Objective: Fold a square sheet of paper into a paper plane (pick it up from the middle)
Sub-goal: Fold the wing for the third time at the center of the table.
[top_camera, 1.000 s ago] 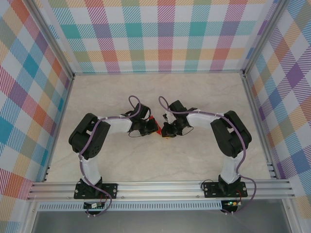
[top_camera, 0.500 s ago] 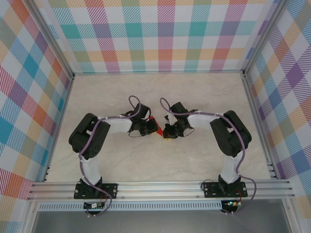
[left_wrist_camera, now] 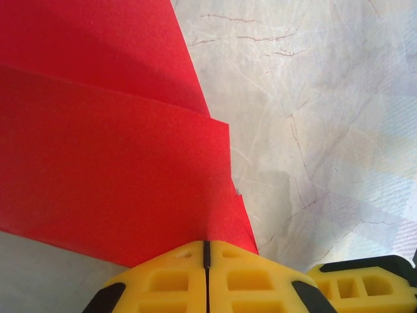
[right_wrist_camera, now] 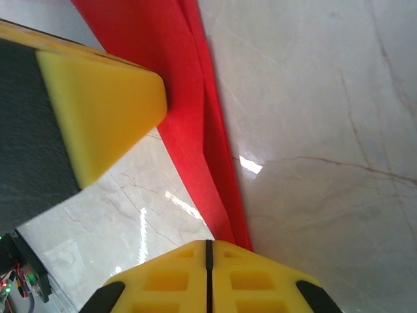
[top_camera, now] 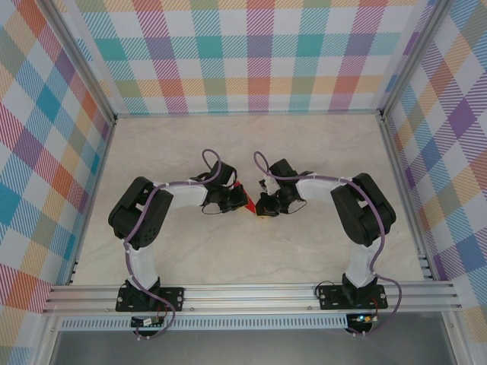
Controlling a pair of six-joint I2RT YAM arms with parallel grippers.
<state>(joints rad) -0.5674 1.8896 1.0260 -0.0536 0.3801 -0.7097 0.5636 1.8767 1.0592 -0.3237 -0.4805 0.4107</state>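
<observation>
The folded red sheet of paper [top_camera: 244, 198] hangs between my two grippers over the middle of the table. In the left wrist view its layered red flaps [left_wrist_camera: 104, 150] fan out from my left gripper [left_wrist_camera: 206, 244], whose jaws are shut on the paper's lower edge. In the right wrist view the paper [right_wrist_camera: 195, 124] shows as a narrow creased strip running into my right gripper [right_wrist_camera: 208, 244], shut at the strip's end. From above, the left gripper [top_camera: 239, 204] and right gripper [top_camera: 261, 207] nearly touch. No finished paper plane shape can be made out.
The other arm's yellow finger shows in each wrist view: the right one [left_wrist_camera: 365, 287], the left one [right_wrist_camera: 98, 107]. Marble tabletop [top_camera: 304, 152] lies bare around the arms, bounded by checked walls [top_camera: 243, 53] and an aluminium rail [top_camera: 251, 293] at the front.
The right wrist has shifted slightly to the right and turned a little. The left arm and the paper have barely moved, and both grippers stay shut.
</observation>
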